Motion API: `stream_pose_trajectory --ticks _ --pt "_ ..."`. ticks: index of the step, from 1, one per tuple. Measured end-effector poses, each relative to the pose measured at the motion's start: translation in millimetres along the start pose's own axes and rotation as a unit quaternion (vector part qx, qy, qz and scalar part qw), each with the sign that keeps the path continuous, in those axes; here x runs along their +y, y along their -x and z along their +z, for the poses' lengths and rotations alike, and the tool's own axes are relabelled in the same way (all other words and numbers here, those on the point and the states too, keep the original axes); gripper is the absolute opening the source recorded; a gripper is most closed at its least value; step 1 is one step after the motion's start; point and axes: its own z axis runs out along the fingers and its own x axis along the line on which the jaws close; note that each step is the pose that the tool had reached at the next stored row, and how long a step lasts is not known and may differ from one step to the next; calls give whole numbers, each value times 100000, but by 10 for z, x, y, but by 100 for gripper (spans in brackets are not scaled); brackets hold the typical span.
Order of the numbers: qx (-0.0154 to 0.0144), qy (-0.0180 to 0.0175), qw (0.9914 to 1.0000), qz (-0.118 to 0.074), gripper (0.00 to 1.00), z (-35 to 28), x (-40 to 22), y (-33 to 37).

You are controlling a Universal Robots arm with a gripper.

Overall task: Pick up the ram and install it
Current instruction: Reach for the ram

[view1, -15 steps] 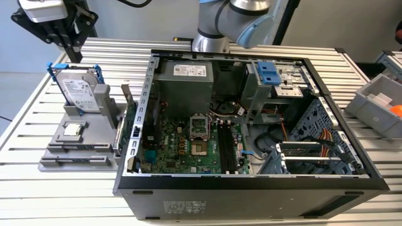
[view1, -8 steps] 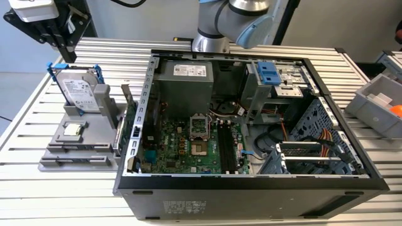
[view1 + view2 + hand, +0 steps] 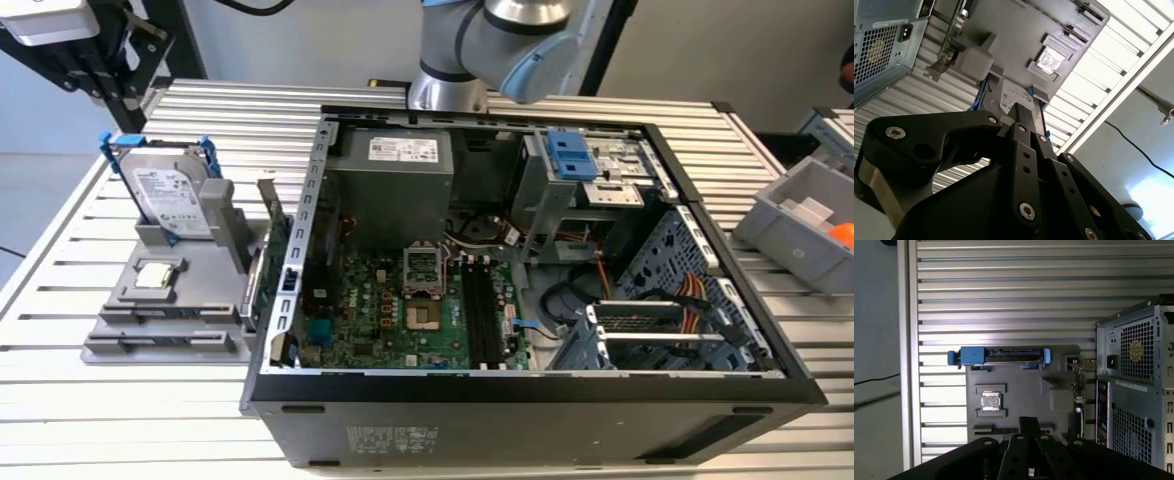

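My gripper (image 3: 1027, 424) hangs high over the grey fixture tray (image 3: 1019, 385) beside the open computer case (image 3: 534, 390). Its black fingers meet at the tips with nothing between them, as the second wrist view also shows of the gripper (image 3: 1023, 114). The ram is hidden or out of view; the tray's long front slot (image 3: 999, 430) looks dark and partly sits behind my fingertips. In the case, the long black motherboard slots (image 3: 478, 310) lie beside the processor socket. In the exterior view the arm (image 3: 494, 45) stands behind the case.
The tray (image 3: 120, 345) holds a silver hard drive with blue rails (image 3: 174, 195), a small square chip (image 3: 158, 275) and a green expansion card (image 3: 274, 265) standing against the case wall. A grey bin (image 3: 801, 220) sits at the exterior view's right on the slatted table.
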Motion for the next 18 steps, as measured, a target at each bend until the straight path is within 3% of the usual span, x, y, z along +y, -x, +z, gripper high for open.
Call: stream_pose_trajectory --ticks 6,13,18 --pt "-1 1 100000 -10 0 0 0 -64" --pt "-1 1 100000 -10 0 -1 -3 -70" --pt "-2 5 100000 -9 0 -2 -46 -68"
